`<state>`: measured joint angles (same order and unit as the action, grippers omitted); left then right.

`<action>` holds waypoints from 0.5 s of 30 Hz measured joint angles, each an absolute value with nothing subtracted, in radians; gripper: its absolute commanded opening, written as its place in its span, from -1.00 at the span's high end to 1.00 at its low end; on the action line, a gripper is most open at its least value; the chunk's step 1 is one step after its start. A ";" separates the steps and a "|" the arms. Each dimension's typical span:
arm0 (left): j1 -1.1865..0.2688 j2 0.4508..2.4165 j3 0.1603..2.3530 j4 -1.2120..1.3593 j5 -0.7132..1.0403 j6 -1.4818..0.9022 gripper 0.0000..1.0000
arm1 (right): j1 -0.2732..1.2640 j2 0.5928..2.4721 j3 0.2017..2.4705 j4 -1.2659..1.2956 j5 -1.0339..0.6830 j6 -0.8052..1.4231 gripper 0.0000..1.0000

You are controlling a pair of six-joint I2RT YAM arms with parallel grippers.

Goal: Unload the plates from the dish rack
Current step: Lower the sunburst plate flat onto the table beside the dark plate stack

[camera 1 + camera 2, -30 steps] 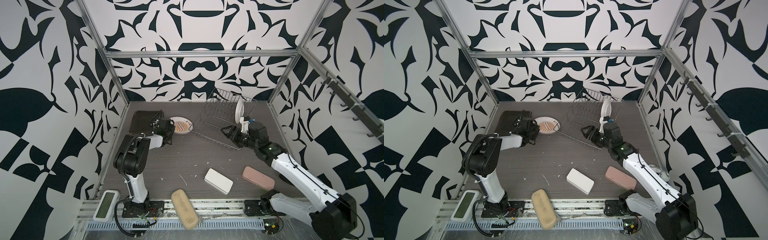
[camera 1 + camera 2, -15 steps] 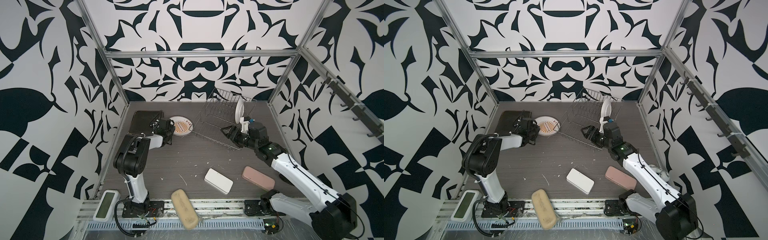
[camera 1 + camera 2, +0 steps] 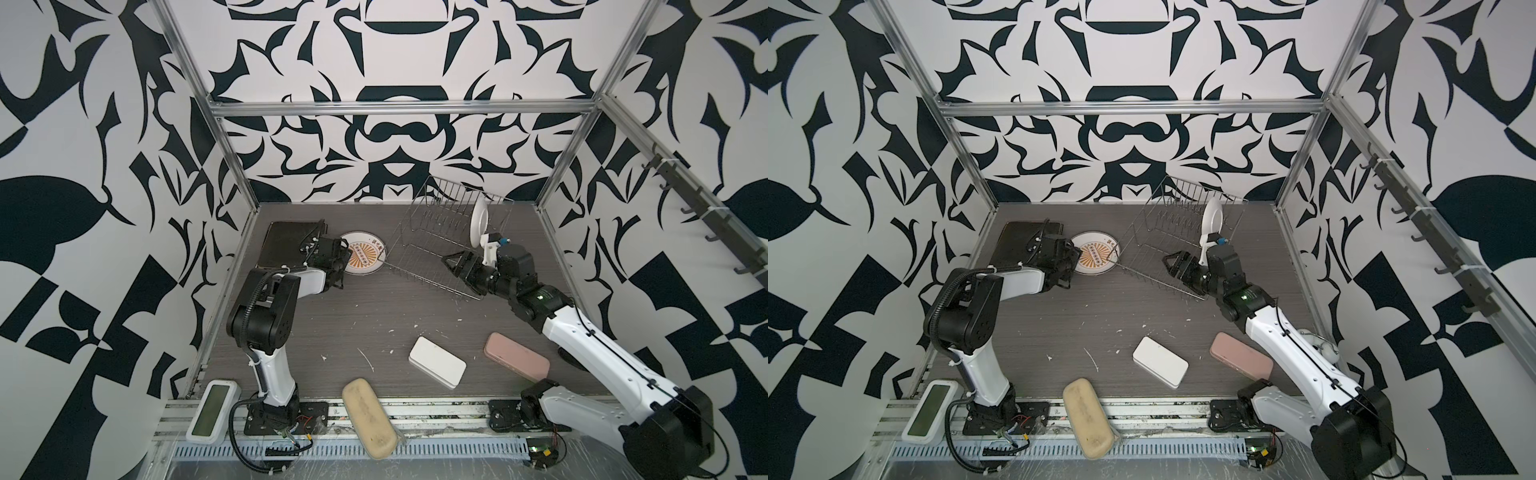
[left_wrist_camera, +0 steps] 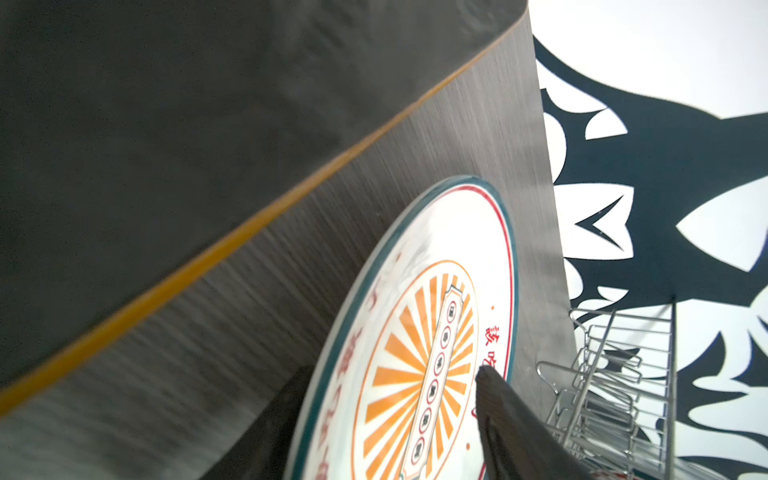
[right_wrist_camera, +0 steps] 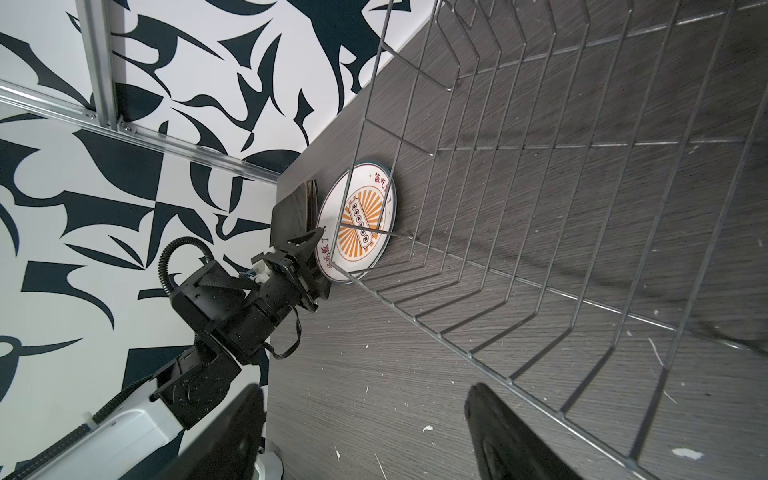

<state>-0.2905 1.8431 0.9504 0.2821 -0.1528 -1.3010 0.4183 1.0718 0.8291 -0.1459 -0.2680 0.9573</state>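
A round white plate with an orange sunburst print (image 3: 365, 258) (image 3: 1096, 257) (image 4: 436, 332) (image 5: 361, 220) lies flat on the table. A black square plate (image 3: 286, 243) (image 3: 1017, 241) (image 4: 208, 124) lies to its left. My left gripper (image 3: 345, 256) (image 3: 1077, 257) (image 4: 395, 370) is open, one finger on each side of the printed plate's left rim. The silver wire dish rack (image 3: 436, 216) (image 3: 1167, 224) (image 5: 540, 145) holds one plain white plate (image 3: 478, 220) (image 3: 1212, 218) upright. My right gripper (image 3: 451, 268) (image 3: 1170, 269) (image 5: 365, 390) hangs open and empty at the rack's near edge.
A white rounded box (image 3: 437, 361), a pink case (image 3: 517, 360) and a beige case (image 3: 369, 411) lie near the front. A small device with a screen (image 3: 212, 411) sits at the front left rail. The rack's left corner reaches the printed plate's right rim.
My left gripper's jaws have opened at the printed plate's rim. The plate has shifted a little; the rack and the right arm have kept their places.
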 measured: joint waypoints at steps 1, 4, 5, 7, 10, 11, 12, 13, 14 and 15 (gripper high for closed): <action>-0.290 1.843 0.950 0.279 -0.153 -1.301 -0.35 | 0.418 1.072 0.829 -0.146 -0.268 0.957 -0.60; -0.290 1.843 0.951 0.263 -0.153 -1.301 -0.41 | 0.418 1.072 0.829 -0.146 -0.266 0.958 -0.60; -0.290 1.843 0.951 0.259 -0.153 -1.301 -0.42 | 0.418 1.072 0.829 -0.146 -0.265 0.958 -0.60; -0.290 1.843 0.952 0.248 -0.153 -1.302 -0.45 | 0.418 1.072 0.829 -0.145 -0.264 0.958 -0.59; -0.290 1.843 0.952 0.237 -0.153 -1.302 -0.49 | 0.418 1.072 0.829 -0.143 -0.264 0.958 -0.59; -0.290 1.843 0.952 0.234 -0.153 -1.303 -0.50 | 0.418 1.072 0.829 -0.142 -0.264 0.958 -0.59; -0.290 1.843 0.952 0.230 -0.153 -1.303 -0.51 | 0.418 1.072 0.829 -0.140 -0.264 0.959 -0.59; -0.290 1.843 0.952 0.226 -0.153 -1.304 -0.52 | 0.418 1.072 0.829 -0.138 -0.264 0.959 -0.59; -0.290 1.843 0.952 0.224 -0.153 -1.304 -0.53 | 0.418 1.072 0.829 -0.138 -0.264 0.959 -0.59; -0.290 1.843 0.953 0.223 -0.153 -1.305 -0.55 | 0.418 1.072 0.829 -0.138 -0.264 0.959 -0.59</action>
